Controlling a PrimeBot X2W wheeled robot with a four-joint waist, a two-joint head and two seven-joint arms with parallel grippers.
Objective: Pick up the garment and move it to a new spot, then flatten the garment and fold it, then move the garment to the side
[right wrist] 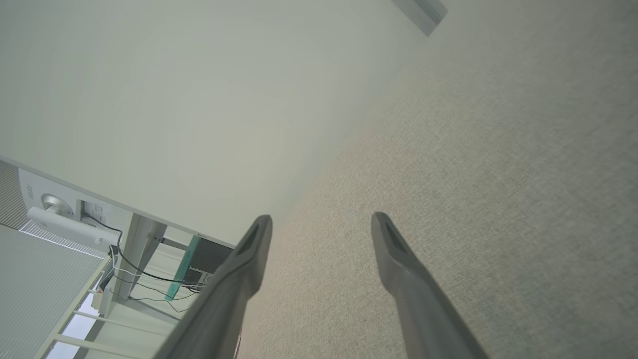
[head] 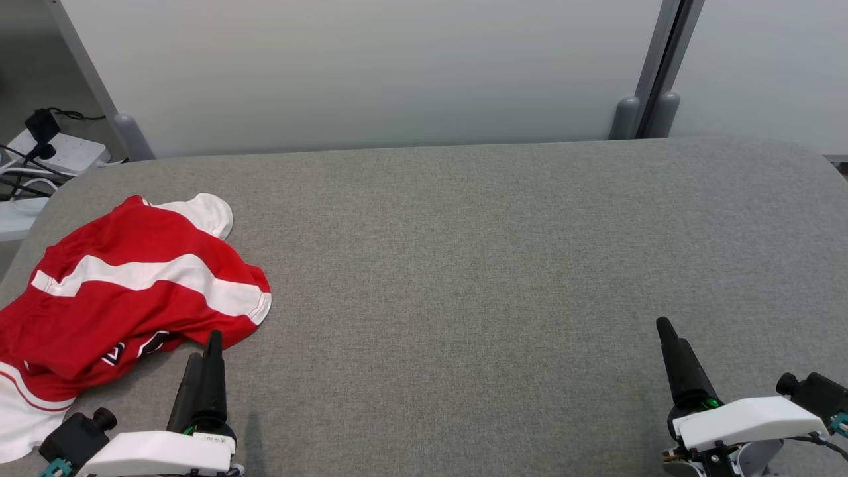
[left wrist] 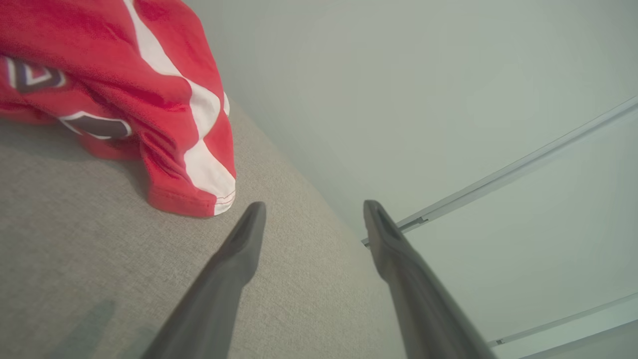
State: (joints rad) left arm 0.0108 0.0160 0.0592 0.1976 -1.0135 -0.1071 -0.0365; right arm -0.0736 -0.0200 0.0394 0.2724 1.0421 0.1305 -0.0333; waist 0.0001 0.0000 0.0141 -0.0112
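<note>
The garment [head: 126, 291] lies by the left edge of the table [head: 464, 265]. The left gripper [head: 203, 346] sits at the near edge, just beside the garment. The right gripper [head: 664, 326] sits toward the near right corner, well apart. A partition [head: 364, 73] stands behind the far edge.

My head camera looks down on the grey tabletop [head: 464, 265]. Both wrist cameras skim it low. Head and left views share the red jersey [left wrist: 99, 65].

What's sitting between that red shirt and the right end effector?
Nothing: in the head view, only bare grey fabric separates the red shirt and right end effector.
</note>
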